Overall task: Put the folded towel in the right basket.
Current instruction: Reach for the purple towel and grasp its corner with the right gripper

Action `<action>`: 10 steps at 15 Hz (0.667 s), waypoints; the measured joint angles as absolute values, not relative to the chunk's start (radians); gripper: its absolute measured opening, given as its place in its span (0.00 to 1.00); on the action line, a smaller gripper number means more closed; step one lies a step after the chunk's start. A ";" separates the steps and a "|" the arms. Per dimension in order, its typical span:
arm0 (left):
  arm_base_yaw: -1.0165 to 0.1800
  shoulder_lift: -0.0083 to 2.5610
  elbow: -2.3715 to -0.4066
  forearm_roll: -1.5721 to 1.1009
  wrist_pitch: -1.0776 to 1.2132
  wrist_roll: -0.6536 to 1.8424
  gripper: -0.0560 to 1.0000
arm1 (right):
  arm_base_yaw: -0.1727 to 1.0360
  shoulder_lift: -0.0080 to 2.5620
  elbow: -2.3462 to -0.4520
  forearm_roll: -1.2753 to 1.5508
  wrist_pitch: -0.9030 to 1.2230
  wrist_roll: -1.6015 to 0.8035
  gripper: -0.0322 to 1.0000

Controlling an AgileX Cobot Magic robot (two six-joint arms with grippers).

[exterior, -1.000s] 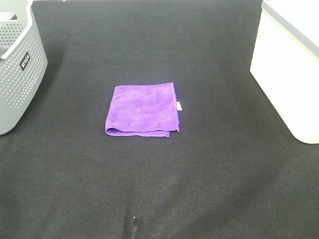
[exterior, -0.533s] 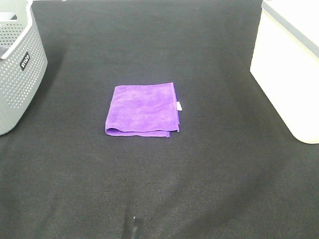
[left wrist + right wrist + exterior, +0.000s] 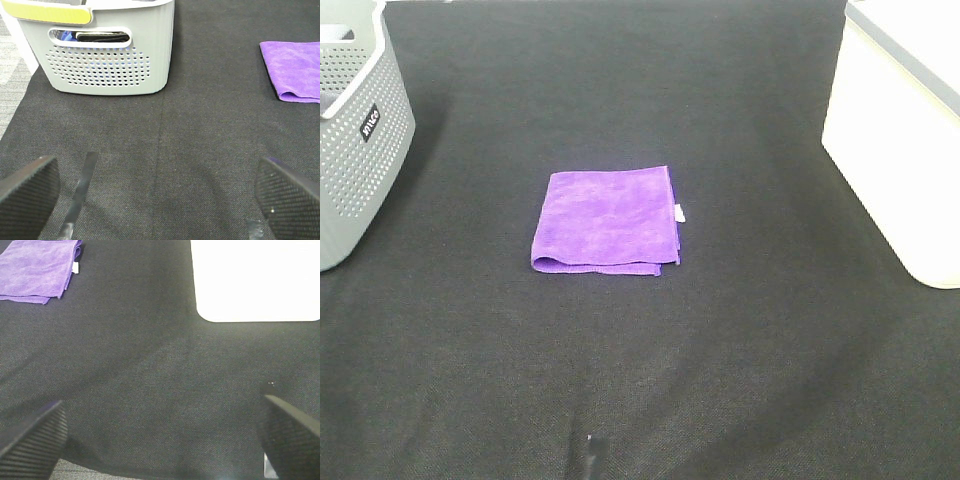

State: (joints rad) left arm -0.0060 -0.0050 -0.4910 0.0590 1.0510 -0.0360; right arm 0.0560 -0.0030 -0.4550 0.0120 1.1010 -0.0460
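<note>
A purple folded towel [image 3: 607,220] lies flat on the black cloth near the middle of the table. It also shows in the left wrist view [image 3: 295,75] and the right wrist view [image 3: 40,271]. The white right basket [image 3: 900,130] stands at the right edge; its wall shows in the right wrist view [image 3: 255,280]. My left gripper [image 3: 155,195] is open and empty, high over the cloth, well short of the towel. My right gripper [image 3: 160,435] is open and empty, apart from towel and basket. Neither arm shows in the exterior view.
A grey perforated basket [image 3: 355,130] stands at the left edge; in the left wrist view [image 3: 110,50] it holds dark and blue items. A small dark streak [image 3: 590,455] lies on the cloth near the front edge. The black cloth [image 3: 740,350] covers the table.
</note>
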 joint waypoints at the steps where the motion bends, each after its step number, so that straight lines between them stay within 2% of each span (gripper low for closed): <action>1: -0.006 -0.005 -0.491 0.059 1.051 -0.036 0.99 | 0.056 -0.003 -0.455 0.012 1.101 -0.046 0.98; 10: -0.006 -0.005 -0.491 0.059 1.051 -0.036 0.99 | 0.056 -0.003 -0.455 0.012 1.101 -0.046 0.98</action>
